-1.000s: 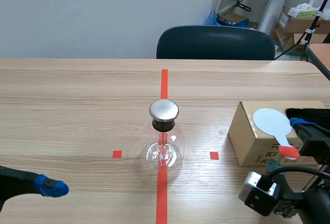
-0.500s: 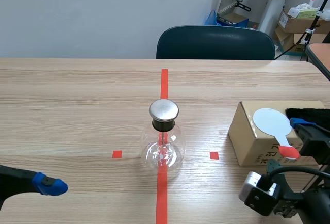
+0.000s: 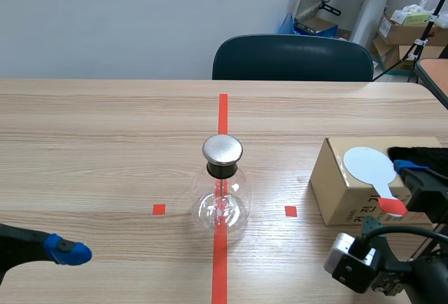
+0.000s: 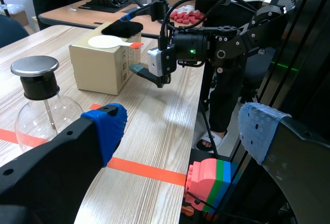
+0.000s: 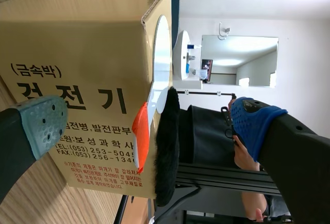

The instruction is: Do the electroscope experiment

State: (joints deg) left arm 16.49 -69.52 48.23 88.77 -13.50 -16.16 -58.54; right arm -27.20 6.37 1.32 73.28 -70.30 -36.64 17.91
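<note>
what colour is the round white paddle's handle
The round white paddle's handle is orange-red; the scene view shows it best.

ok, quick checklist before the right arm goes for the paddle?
1. Right hand open and holding nothing: ok.
2. White paddle flat on the cardboard box, red handle overhanging the edge nearest that hand: ok.
3. Black fur on the box beside the paddle: ok; whether they touch: cannot tell.
4. Electroscope upright on the centre tape line, metal cap on: ok.
5. Left hand open, holding nothing, apart from the electroscope: ok.
6. Foil leaves inside the flask: cannot tell.
</note>
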